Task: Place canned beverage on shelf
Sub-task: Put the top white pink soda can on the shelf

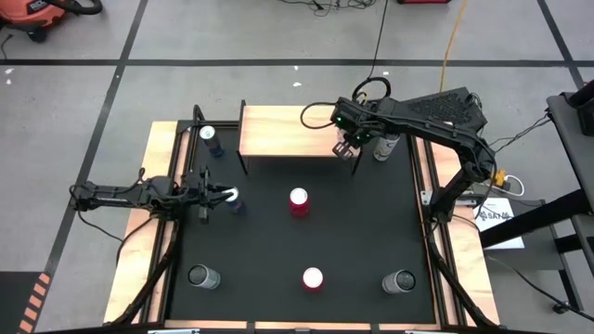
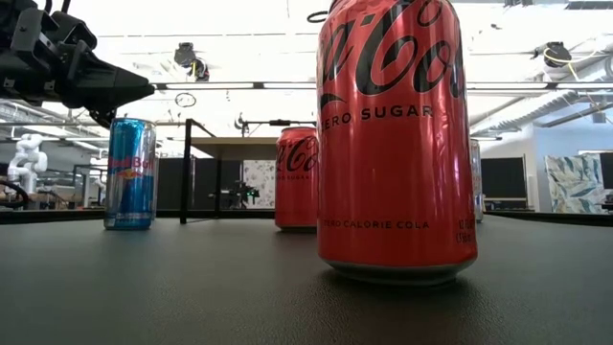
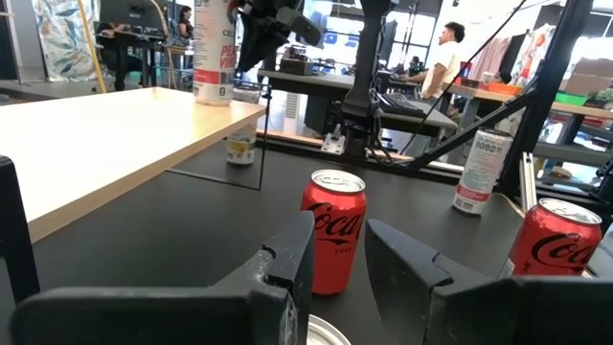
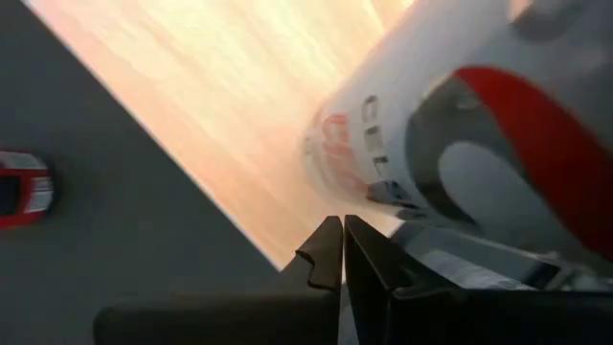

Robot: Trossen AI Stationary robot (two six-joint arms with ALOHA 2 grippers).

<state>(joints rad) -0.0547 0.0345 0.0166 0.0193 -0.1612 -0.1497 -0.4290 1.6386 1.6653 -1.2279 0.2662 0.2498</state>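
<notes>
The shelf [image 1: 283, 132] is a light-wood board on thin black legs at the table's far side. A white can with red print [image 3: 213, 53] stands upright on the shelf's right end. My right gripper [image 4: 343, 225] is shut, slants down and stands close beside that can [image 4: 431, 144]; from above the arm [image 1: 347, 148] hides the can. My left gripper [image 3: 341, 228] waits level at the table's left, open, just above a blue can [image 2: 131, 172] whose top [image 3: 324, 333] shows below its fingers. My right gripper's shut fingers [image 4: 369, 254] are close against the white can's side, near its lower part. I cannot tell whether they touch it. The can stands upright with its base [image 4: 321, 158] on the shelf board.
Two red cola cans [image 1: 299, 201] [image 1: 313, 278] stand mid-table. Silver cans stand at the near left [image 1: 202, 276] and near right [image 1: 399, 281]. Another can [image 1: 385, 147] stands right of the shelf, and a blue one [image 1: 212, 139] at its left end. People sit beyond the table.
</notes>
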